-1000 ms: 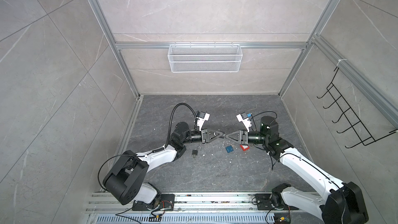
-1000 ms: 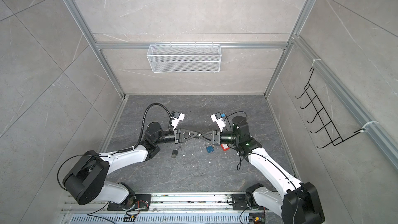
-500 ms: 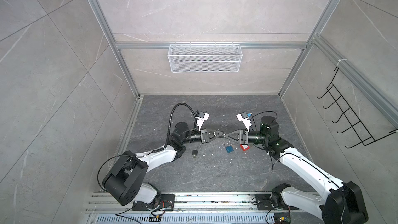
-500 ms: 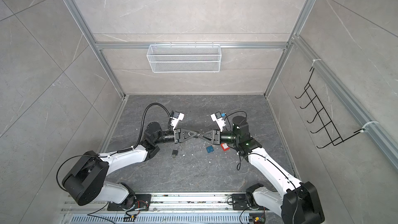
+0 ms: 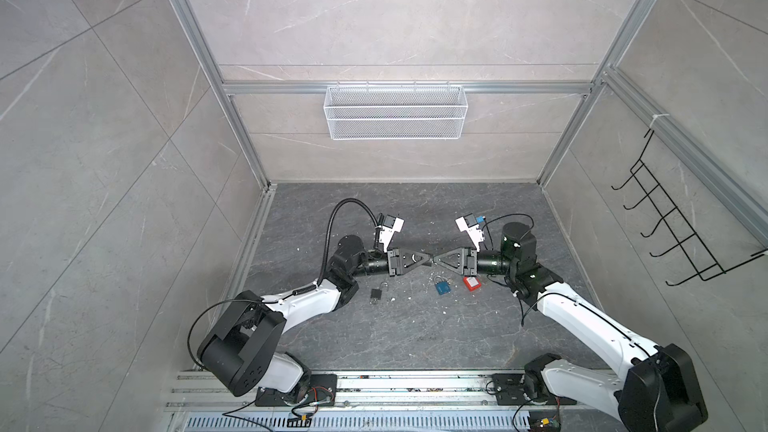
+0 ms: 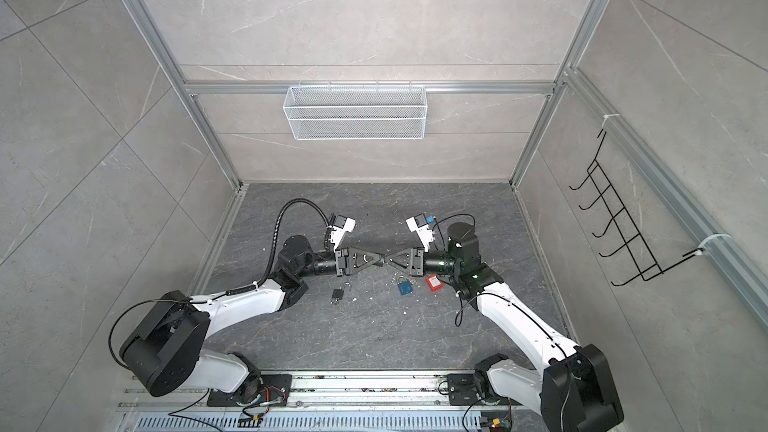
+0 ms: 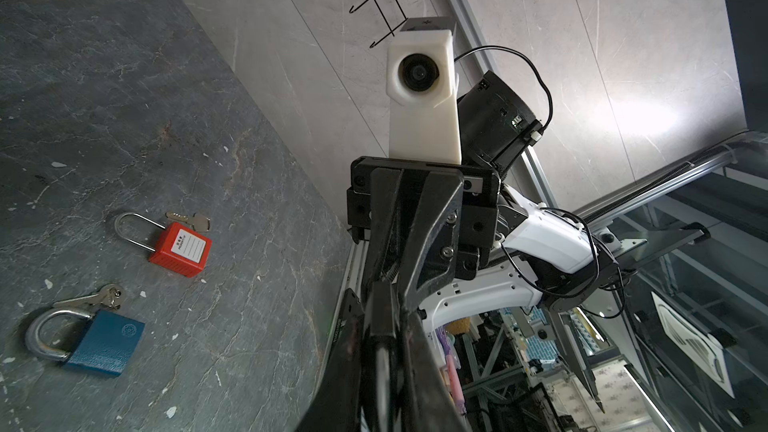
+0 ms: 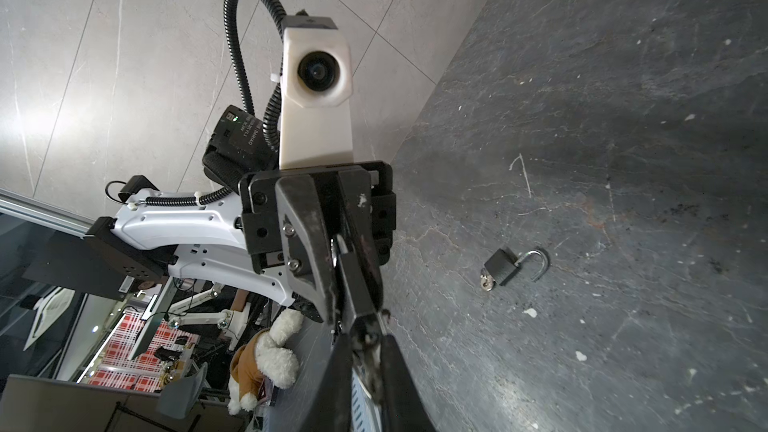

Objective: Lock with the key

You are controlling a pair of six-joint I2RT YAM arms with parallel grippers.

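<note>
Both grippers meet tip to tip above the middle of the floor. My left gripper (image 5: 429, 259) (image 6: 381, 260) (image 7: 382, 326) is shut on a small dark padlock (image 7: 380, 313), whose silver shackle (image 8: 336, 249) lies back between its fingers. My right gripper (image 5: 437, 259) (image 6: 387, 260) (image 8: 368, 342) is shut on the key (image 8: 365, 336) at the padlock's outer end. The fingers hide most of the key.
On the floor under the grippers lie a black padlock (image 5: 376, 293) (image 8: 505, 268) with its shackle open, a blue padlock (image 5: 442, 288) (image 7: 104, 342) and a red padlock (image 5: 471, 283) (image 7: 180, 249), each with keys. A white wire basket (image 5: 395, 112) hangs on the back wall and a black hook rack (image 5: 681, 226) on the right wall.
The right gripper's jaws have drawn closer together at the meeting point. The right arm has shifted slightly, and the left gripper keeps its hold.
</note>
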